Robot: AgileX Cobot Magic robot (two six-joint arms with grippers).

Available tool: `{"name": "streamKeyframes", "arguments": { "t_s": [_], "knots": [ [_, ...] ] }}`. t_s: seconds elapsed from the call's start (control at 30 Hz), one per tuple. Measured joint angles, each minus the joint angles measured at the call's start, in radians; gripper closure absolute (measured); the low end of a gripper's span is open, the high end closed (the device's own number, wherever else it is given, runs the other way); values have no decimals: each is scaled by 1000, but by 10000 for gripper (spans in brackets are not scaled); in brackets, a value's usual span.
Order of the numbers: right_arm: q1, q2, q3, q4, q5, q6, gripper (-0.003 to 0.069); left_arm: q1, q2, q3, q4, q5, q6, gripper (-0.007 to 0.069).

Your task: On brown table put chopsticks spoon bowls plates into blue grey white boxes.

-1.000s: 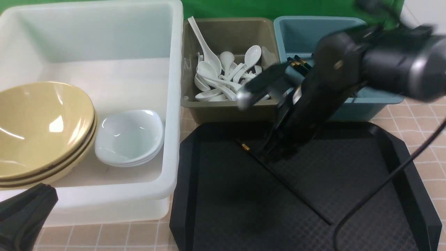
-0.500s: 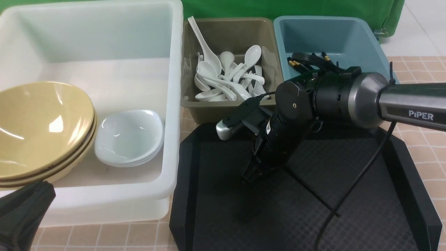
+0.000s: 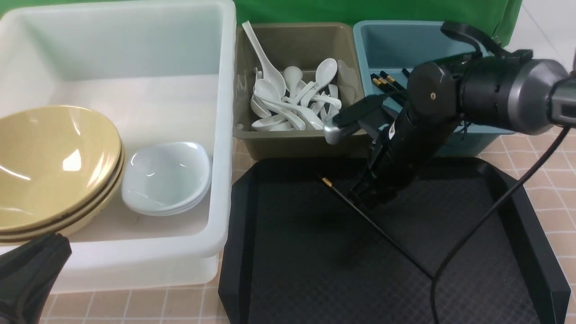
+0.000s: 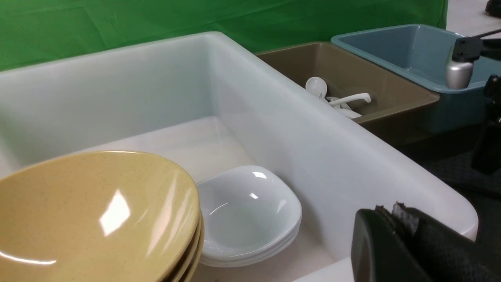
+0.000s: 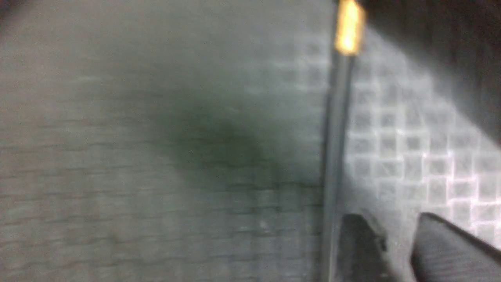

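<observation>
Poised at the lone chopstick [image 3: 387,236], diagonal across the black tray's [image 3: 279,279] middle; right gripper [image 5: 399,243] narrowly parted beside it (not astride) for a pinch; left gripper [image 4: 393,213] closed, parked clear.

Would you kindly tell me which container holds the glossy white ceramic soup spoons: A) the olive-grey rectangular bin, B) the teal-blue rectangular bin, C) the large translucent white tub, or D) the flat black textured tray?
A, since the glossy white ceramic soup spoons lie heaped inside the olive-grey rectangular bin, as the front view shows.
</observation>
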Motion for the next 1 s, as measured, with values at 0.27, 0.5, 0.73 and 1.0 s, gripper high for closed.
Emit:
{"name": "streamKeyframes", "arguments": {
  "t_s": [0.27,0.5,0.73,1.0],
  "knots": [
    [24,62,-4,58,-17,-19,370,0,0,0,0,0,0,620],
    [65,53,-9,65,-20,-64,596,0,0,0,0,0,0,620],
    [77,-186,6,53,-64,-128,599,0,0,0,0,0,0,620],
    [-74,-313,6,-32,-625,-134,600,0,0,0,3,-11,0,620]
  ]
}}
